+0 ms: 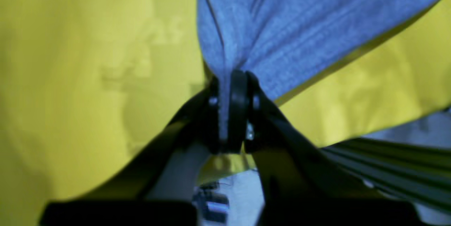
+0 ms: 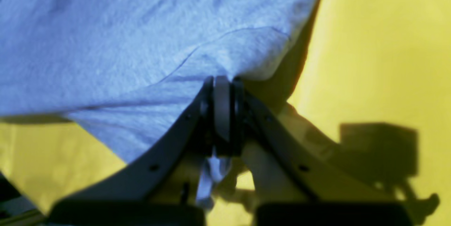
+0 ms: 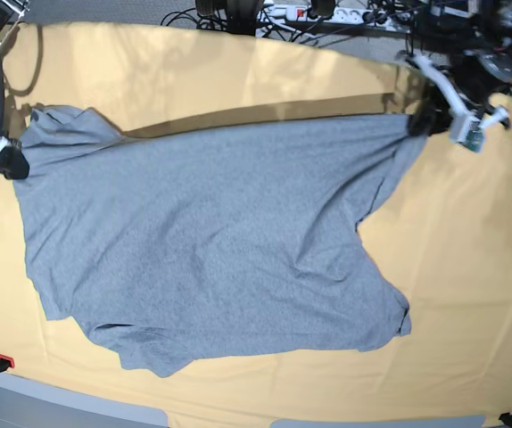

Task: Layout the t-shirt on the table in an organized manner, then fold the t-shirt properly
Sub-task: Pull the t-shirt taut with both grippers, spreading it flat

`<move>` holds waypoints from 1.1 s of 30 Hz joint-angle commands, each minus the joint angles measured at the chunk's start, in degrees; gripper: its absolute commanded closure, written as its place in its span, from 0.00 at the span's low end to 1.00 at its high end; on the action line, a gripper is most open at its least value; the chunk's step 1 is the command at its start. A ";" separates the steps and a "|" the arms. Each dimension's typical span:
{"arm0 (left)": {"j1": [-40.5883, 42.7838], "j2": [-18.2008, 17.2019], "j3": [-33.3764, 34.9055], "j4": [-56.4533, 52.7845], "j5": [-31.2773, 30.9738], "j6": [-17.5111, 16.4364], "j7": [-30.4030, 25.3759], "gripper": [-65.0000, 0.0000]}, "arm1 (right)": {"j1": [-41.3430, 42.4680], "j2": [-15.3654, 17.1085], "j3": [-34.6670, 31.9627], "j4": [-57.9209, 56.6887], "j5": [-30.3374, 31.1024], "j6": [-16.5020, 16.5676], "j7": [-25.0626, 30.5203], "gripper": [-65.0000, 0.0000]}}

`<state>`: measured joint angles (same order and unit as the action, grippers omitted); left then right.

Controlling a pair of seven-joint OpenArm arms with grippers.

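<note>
The grey t-shirt (image 3: 211,250) hangs stretched between both grippers, plain side up, and its lower part lies rumpled on the table (image 3: 470,267). At the base view's right, my left gripper (image 3: 419,122) is shut on a bunched corner of the fabric. The left wrist view shows the jaws pinched together with cloth (image 1: 299,25) fanning out from my left gripper (image 1: 232,78). At the base view's left, my right gripper (image 3: 11,165) is shut on the opposite edge. In the right wrist view, my right gripper (image 2: 222,79) clamps a fold of the shirt (image 2: 123,42) with a scrap of fabric poking out behind the jaws.
Cables and a power strip (image 3: 309,13) lie beyond the table's far edge. A small red piece (image 3: 2,360) sits at the near left corner. The table's edge (image 1: 352,141) runs close behind my left gripper, with dark framing below it.
</note>
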<state>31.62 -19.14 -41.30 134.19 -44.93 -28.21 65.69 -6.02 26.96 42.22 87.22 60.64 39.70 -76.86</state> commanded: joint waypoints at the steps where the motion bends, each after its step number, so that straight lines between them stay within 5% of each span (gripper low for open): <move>1: 0.09 -1.95 -2.19 0.81 -0.52 0.35 -0.48 1.00 | -0.02 1.77 0.42 0.92 1.79 0.30 -0.55 1.00; 9: 0.13 -12.20 -6.62 0.81 -11.67 -4.44 3.98 1.00 | -6.56 1.62 0.44 5.25 9.79 0.30 -3.14 1.00; 17: 1.05 -20.63 -6.62 0.81 -21.59 -11.43 11.39 1.00 | -17.42 1.33 0.44 22.05 9.90 0.30 -3.14 1.00; 25: 7.28 -29.35 -6.62 0.81 -21.59 -11.79 14.31 1.00 | -26.49 1.29 0.44 30.62 10.14 0.30 -3.14 1.00; 33: 8.85 -33.81 -6.62 0.81 -21.57 -11.79 14.31 1.00 | -34.32 1.29 0.44 36.33 14.51 0.30 -3.14 1.00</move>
<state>40.49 -51.90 -47.33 134.45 -66.63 -39.70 79.99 -40.14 27.18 42.11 122.85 74.78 39.68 -80.64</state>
